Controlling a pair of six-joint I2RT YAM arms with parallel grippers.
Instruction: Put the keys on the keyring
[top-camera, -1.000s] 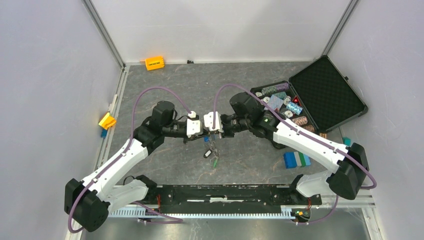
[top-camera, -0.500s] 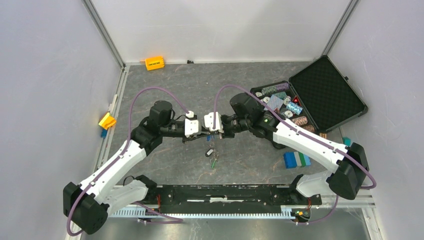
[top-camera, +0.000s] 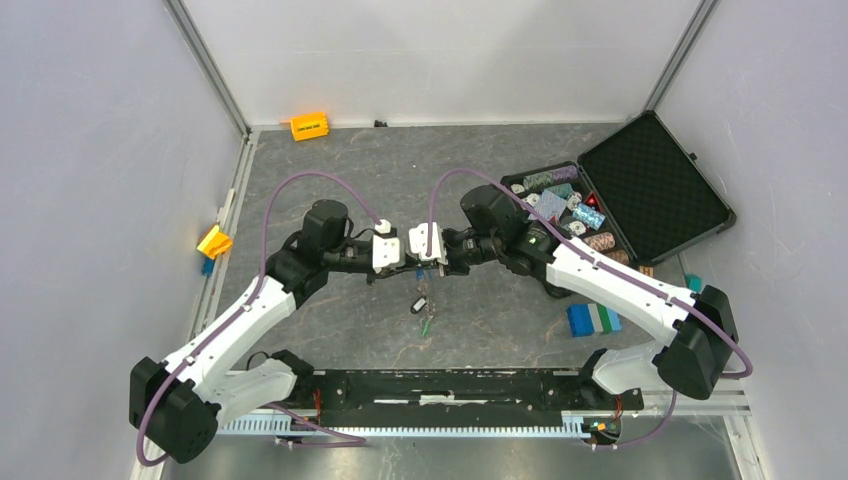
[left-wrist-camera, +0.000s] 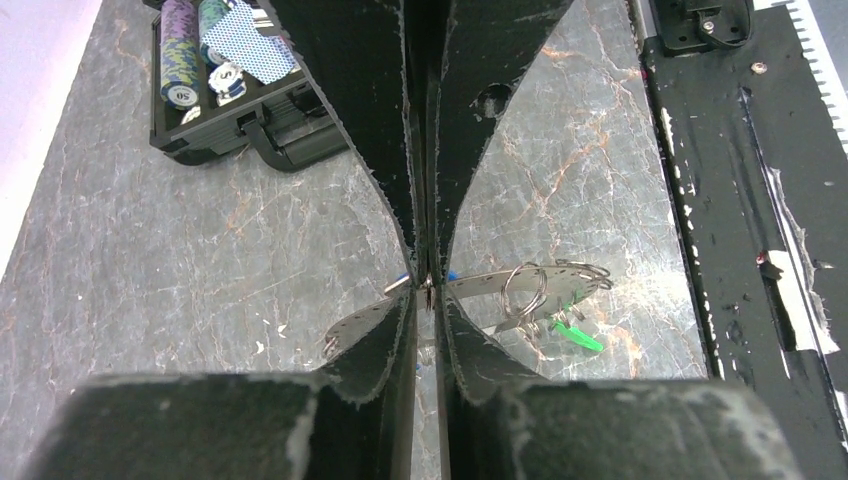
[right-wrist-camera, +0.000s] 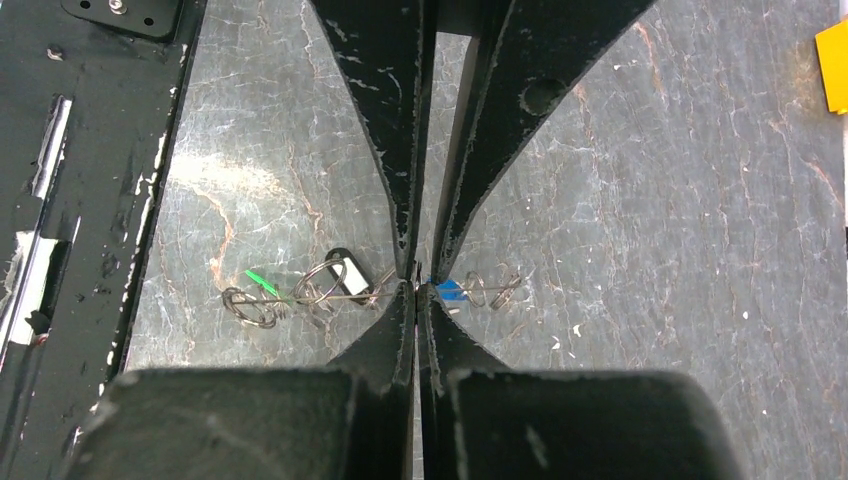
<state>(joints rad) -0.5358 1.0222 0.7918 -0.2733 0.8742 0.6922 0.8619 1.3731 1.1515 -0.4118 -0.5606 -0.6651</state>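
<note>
Black case (top-camera: 655, 190) at two o'clock, open, holding striped chips (top-camera: 548, 181).
Left gripper (left-wrist-camera: 427, 282) and right gripper (right-wrist-camera: 416, 284) each pinch the keyring (left-wrist-camera: 480, 285).

Bench centre: left claw (top-camera: 402, 266) and right claw (top-camera: 424, 264) meet tip to tip, both pinched on the keyring (left-wrist-camera: 480, 290) between them. The keys (top-camera: 422, 312) hang from it at 6 o'clock. Open case (top-camera: 655, 190) at 2 o'clock, chips (top-camera: 552, 182) inside its tray. Far block (top-camera: 309, 126) at 11 o'clock, edge block (top-camera: 214, 241) at 9 o'clock, block stack (top-camera: 593, 319) at 4 o'clock.
</note>
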